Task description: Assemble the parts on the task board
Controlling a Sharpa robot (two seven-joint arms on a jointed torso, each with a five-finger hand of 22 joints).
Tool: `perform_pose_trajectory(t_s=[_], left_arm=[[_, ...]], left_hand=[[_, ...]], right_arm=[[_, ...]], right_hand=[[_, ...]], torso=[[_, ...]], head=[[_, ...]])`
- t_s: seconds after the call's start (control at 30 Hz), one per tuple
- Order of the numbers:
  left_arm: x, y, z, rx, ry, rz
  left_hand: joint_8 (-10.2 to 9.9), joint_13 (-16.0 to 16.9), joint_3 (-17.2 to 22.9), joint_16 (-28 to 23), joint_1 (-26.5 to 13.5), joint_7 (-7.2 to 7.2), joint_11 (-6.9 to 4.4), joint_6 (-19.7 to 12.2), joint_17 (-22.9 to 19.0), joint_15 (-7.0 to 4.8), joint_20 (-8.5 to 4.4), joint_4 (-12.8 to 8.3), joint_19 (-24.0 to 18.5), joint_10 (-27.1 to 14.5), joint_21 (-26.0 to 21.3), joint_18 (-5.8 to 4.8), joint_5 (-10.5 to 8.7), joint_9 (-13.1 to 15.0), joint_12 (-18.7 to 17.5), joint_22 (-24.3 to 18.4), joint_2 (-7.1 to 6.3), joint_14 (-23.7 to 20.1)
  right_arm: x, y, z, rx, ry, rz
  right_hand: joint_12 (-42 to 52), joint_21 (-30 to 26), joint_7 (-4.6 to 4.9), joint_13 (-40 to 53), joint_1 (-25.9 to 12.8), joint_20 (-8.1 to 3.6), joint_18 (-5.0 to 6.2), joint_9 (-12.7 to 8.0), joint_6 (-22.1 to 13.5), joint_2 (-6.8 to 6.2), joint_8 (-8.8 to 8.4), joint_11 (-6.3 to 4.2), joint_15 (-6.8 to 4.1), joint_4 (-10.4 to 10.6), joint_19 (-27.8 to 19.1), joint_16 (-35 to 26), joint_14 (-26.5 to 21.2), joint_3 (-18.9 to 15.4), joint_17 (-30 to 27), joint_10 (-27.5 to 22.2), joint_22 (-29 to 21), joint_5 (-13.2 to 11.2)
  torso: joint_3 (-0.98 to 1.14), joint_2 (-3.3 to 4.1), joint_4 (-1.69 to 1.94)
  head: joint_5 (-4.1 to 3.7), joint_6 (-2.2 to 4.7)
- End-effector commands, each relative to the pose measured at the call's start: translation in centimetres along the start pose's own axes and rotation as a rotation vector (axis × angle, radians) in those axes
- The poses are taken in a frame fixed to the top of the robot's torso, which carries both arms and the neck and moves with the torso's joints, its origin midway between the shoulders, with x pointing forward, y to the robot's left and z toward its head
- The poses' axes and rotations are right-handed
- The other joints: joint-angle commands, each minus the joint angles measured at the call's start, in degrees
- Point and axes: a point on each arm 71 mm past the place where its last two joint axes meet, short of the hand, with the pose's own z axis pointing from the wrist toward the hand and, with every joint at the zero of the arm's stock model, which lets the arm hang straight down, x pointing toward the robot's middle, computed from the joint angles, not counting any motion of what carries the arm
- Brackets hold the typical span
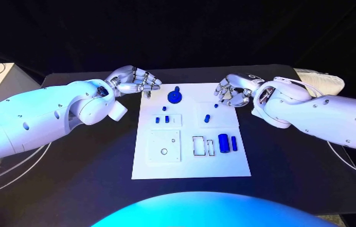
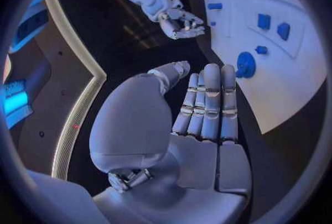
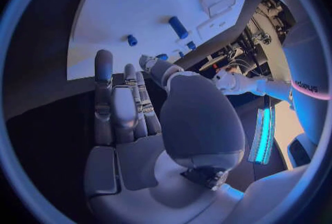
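The white task board [image 1: 191, 162] lies flat in the middle of the black table. On it are a round blue part [image 1: 176, 96] at the far middle, several small blue parts [image 1: 167, 119] in mid-board slots, and two blue cylinders [image 1: 223, 142] near the right edge. My left hand [image 1: 134, 81] hovers just off the board's far left corner, fingers straight and holding nothing [image 2: 207, 108]. My right hand [image 1: 232, 89] hovers at the far right edge, also holding nothing [image 3: 128, 113]. From the left wrist, the round part [image 2: 245, 63] sits just past the fingertips.
A white square plate [image 1: 164, 145] with small holes sits in the board's near left area, with empty rectangular slots [image 1: 199, 145] beside it. A pale object [image 1: 322, 80] lies at the table's far right corner. Black table surface surrounds the board.
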Motion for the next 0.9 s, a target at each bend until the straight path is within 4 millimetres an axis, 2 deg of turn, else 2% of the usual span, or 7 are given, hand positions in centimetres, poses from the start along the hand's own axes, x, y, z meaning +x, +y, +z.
perform_pose_trajectory(t_s=[0.03, 0.23, 0.43, 0.9], left_arm=[[0.2, -0.9, -0.2, 0.117, 0.052, -0.235], [-0.2, -0.9, -0.4, 0.127, 0.034, -0.265], [-0.3, -0.9, -0.6, 0.127, 0.032, -0.276], [-0.3, -0.9, -0.7, 0.123, 0.030, -0.275]], left_hand=[[0.30, -0.06, -0.51, -0.25, -0.43, -0.45, -0.30, 0.05, -0.09, -0.20, 0.31, 0.02, 0.38, 0.53, -0.60, 0.86, -0.24, 0.09, 0.18, -0.46, 0.05, -0.14], [0.23, -0.18, -0.88, -0.39, -0.04, -0.19, -0.28, -0.46, -0.19, -0.29, 0.18, -0.15, 0.98, 1.01, -1.28, 0.86, -0.19, 0.02, 0.28, -1.04, -0.04, 0.03], [-0.03, -0.35, -1.15, -0.54, -0.06, 0.23, 0.00, -1.16, -0.28, -0.09, 0.21, -0.07, 1.27, 0.79, -1.69, 0.81, -0.19, -0.12, 0.08, -1.38, -0.13, 0.02], [-0.05, -0.45, -1.19, -0.69, 0.09, 0.39, 0.13, -1.36, -0.35, 0.02, 0.27, -0.05, 1.39, 0.64, -1.99, 0.79, -0.16, -0.14, -0.02, -1.60, 0.02, -0.10]], right_arm=[[0.5, 0.2, 0.1, 0.015, 0.005, -0.124], [1.3, 0.6, 0.3, 0.031, -0.008, -0.163], [1.9, 0.8, 0.6, 0.053, -0.008, -0.200], [3.4, 1.2, 1.0, 0.065, 0.020, -0.231]], right_hand=[[-0.23, 0.76, 0.24, -0.09, -0.33, -0.06, 0.25, 0.08, 0.29, -0.07, -0.32, -0.11, 0.40, 0.04, 0.70, 0.92, 2.64, 0.44, 0.78, -0.46, 0.87, -0.42], [-0.30, 2.16, 0.34, -0.14, -0.26, 0.04, 0.03, 0.14, -0.08, -0.60, -0.70, 0.06, 0.59, 0.22, 1.47, 2.85, 2.67, 0.95, 2.24, -1.02, 2.50, -0.53], [-0.28, 2.86, 0.36, -0.17, 0.00, 0.08, -0.05, 0.27, 0.03, -0.54, -0.76, 0.11, 0.66, 0.34, 1.80, 3.76, 2.61, 1.65, 2.80, -1.32, 3.30, -0.10], [-0.13, 3.87, 0.23, -0.16, 0.28, 0.14, -0.16, 0.61, 0.74, -0.55, -0.50, 0.05, 0.62, 0.46, 2.23, 5.25, 2.60, 2.76, 3.85, -1.40, 4.43, -0.24]], torso=[[0.03, -0.07, 0.10], [-0.07, 0.00, 0.10], [-0.12, 0.09, 0.08], [-0.11, 0.03, 0.07]], head=[[-0.32, 0.00], [-0.39, 0.48], [-0.20, 0.59], [0.02, 0.23]])
